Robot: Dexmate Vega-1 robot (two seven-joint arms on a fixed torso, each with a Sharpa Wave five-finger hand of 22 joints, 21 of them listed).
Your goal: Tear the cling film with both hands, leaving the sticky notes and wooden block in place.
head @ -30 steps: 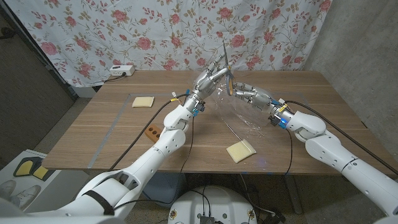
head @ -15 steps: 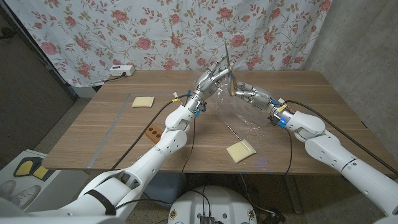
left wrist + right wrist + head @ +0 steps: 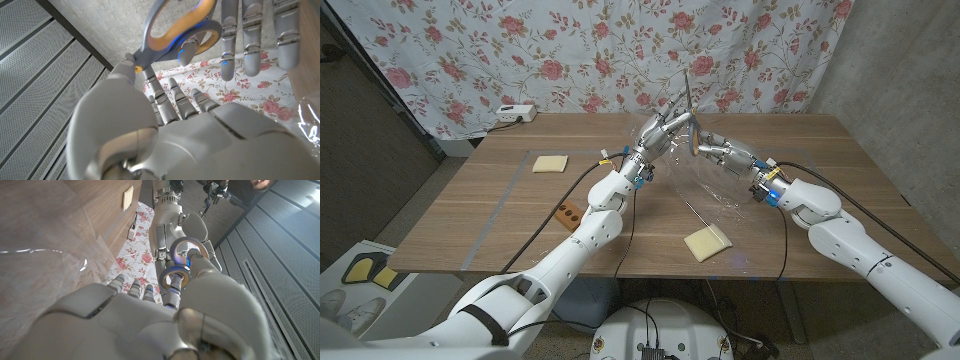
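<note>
Both arms are built of smooth, rounded white shells joined at darker seams. The left arm (image 3: pixel 582 232) carries a black band around its upper segment, and a thin black cable runs loosely along each arm to the wrist. The right arm (image 3: pixel 850 240) has a blue ring at the wrist, beside small yellow and blue cable tags; the left wrist shows the same blue and yellow spots. The left hand (image 3: pixel 658 130) and right hand (image 3: pixel 720 151) are metallic silver-grey, with a broad domed back. The fingers (image 3: pixel 252 35) are segmented grey links with small dark screws, and tiny blue lights glow on some.
</note>
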